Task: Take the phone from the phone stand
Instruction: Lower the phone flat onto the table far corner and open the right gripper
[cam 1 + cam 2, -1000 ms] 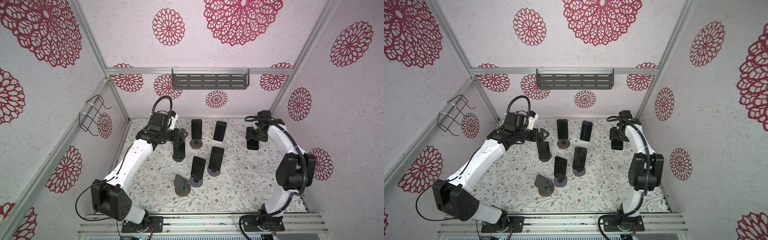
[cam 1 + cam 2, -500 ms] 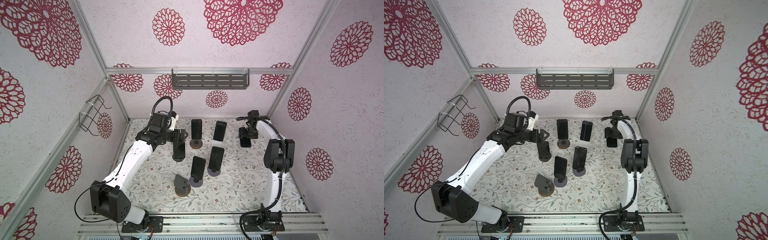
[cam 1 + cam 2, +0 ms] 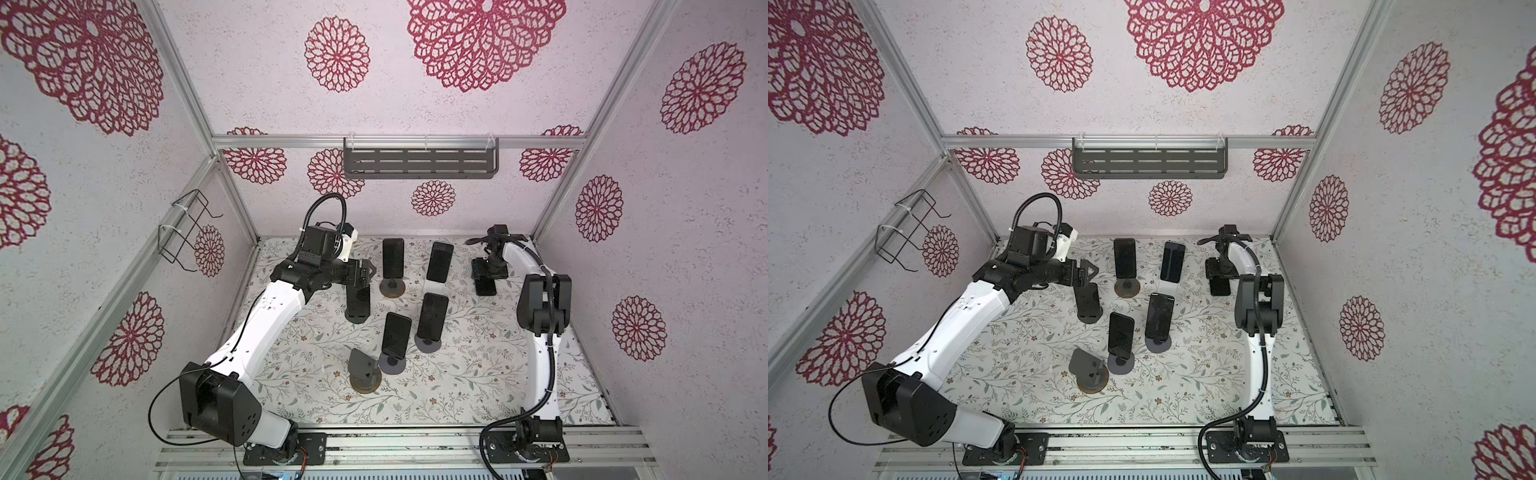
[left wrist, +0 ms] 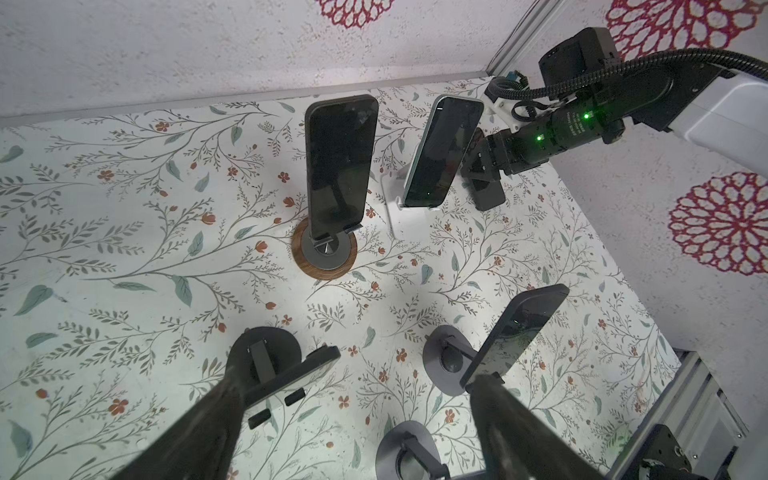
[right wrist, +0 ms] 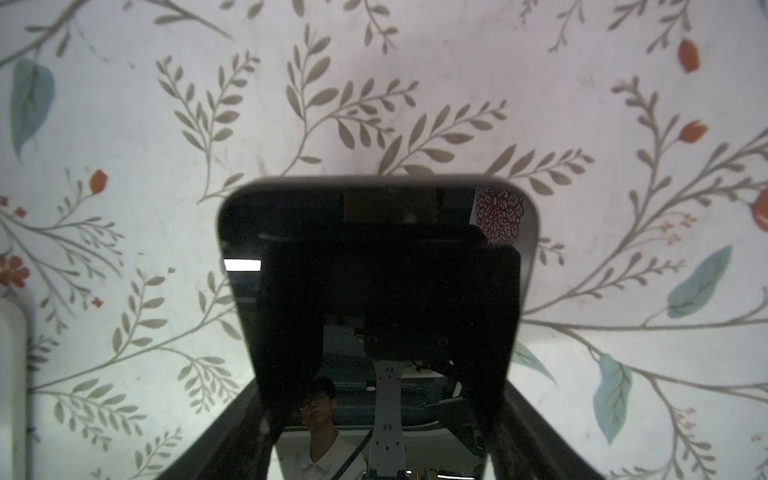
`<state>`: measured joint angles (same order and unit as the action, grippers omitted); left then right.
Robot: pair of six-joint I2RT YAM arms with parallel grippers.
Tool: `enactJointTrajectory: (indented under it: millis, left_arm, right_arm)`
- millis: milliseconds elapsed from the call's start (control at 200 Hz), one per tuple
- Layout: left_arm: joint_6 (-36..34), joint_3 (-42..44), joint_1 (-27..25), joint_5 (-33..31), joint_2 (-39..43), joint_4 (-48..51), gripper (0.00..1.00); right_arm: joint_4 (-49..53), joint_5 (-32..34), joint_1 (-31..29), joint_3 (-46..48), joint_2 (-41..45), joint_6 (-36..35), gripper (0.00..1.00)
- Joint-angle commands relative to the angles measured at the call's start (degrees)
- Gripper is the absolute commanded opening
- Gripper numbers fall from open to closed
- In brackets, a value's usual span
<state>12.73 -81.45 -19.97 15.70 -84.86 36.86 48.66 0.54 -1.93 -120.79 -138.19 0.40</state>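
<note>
My right hand [image 5: 380,392] is clamped on the phone [image 5: 374,257] across its width, screen up. I hold it low over a bare patch of desk [image 5: 124,124], well apart from the stands, I judge so it can be laid flat. My left hand [image 3: 365,272] hangs, fingers apart, above an empty black stand [image 3: 357,305].

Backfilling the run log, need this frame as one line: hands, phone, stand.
left hand: open, empty, by bare black stand | right hand: shut on phone, over table
</note>
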Motion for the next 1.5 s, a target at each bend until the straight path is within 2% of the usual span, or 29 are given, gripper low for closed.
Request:
enactJointTrajectory:
  millis: [0, 155, 270, 535, 1006, 1116, 1401, 1496]
  left_arm:
    - [-1.81, -0.37, -0.21, 0.11, 0.82, 0.05, 0.90]
    - [-2.01, -0.42, -0.16, -0.13, 1.12, 0.11, 0.91]
    - [-2.44, -0.44, -0.18, -0.71, 1.14, 0.49, 0.91]
    - [-2.67, -0.47, -0.23, -1.01, 1.33, 0.71, 0.92]
    - [-3.09, -0.46, -0.17, -1.15, 1.30, 0.99, 0.93]
    - [-3.14, -0.46, -0.21, -1.18, 1.30, 1.19, 0.93]
    - [-3.58, -0.77, -0.21, -1.20, 1.54, 1.80, 0.94]
    - [-4.24, -1.41, -0.48, -1.25, 2.17, 3.10, 0.95]
  right_arm:
    - [0.05, 1.48, -0.26, -3.06, 0.05, -0.77, 0.00]
    - [-0.19, 2.12, -0.18, -3.33, -1.12, -0.32, 0.04]
    - [-0.49, 2.50, -0.24, -3.34, -1.67, -0.03, 0.19]
    - [-0.45, 2.46, -0.18, -3.00, -2.27, 0.04, 0.47]
    - [-0.43, 2.43, -0.18, -2.83, -2.41, 0.12, 0.75]
    - [-0.42, 2.62, -0.18, -2.87, -2.26, 0.13, 0.94]
    - [-0.65, 2.64, -0.09, -3.00, 0.93, 0.10, 0.96]
    - [-3.69, 2.27, -0.09, 1.53, 5.61, 1.49, 0.98]
